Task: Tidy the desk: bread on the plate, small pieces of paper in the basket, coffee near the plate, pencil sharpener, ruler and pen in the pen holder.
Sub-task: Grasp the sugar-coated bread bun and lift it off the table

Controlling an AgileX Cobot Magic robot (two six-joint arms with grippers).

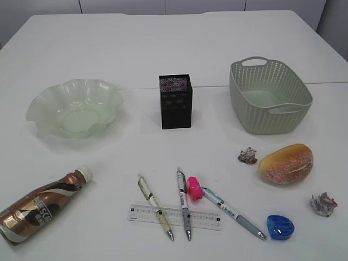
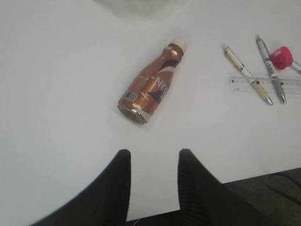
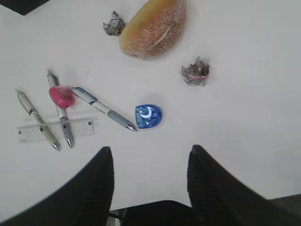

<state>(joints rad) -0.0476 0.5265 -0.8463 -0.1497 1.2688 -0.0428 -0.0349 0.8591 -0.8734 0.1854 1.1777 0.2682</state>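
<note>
My arms don't appear in the exterior view. There the bottle (image 1: 41,206) has its base cut by the left edge. In my left wrist view, the plate (image 2: 136,7) is only a blurred sliver at the top edge, and the third pen (image 2: 296,67) is clipped at the right. My right wrist view shows just a dark corner of the holder (image 3: 21,4).

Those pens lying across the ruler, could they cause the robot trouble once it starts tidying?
Possibly. Two pens lie across the ruler, so lifting the flat ruler first may scatter them. The pink sharpener touches one pen and could get knocked aside. The coffee bottle lies on its side, so it might roll when gripped.
</note>
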